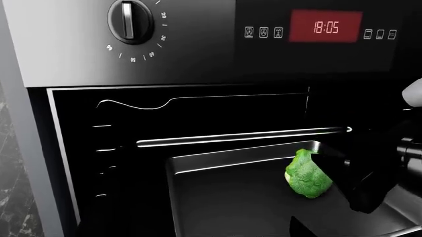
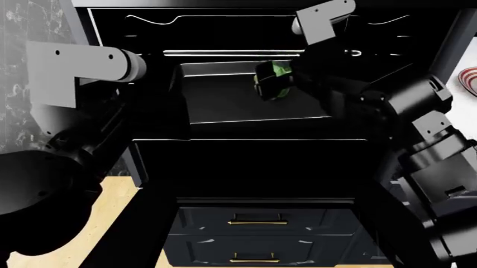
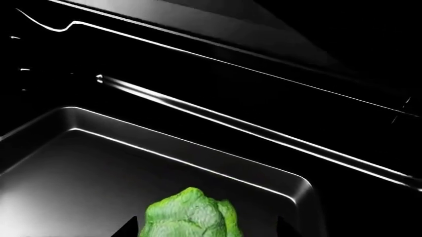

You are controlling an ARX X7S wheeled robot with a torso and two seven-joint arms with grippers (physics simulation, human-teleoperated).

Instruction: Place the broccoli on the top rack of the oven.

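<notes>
Broccoli [image 1: 307, 174] is sitting between the right hand's open fingers, resting on the dark tray [image 1: 224, 197] on the top rack [image 1: 244, 137] inside the oven [image 1: 197, 106]; left hand's state: cannot tell

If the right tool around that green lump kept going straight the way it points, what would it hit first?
Probably the dark tray on the oven's top rack. The right tool points into the cavity and downward with the broccoli on the tray, so the tray floor or its far rim comes first; depth is unclear.
</notes>
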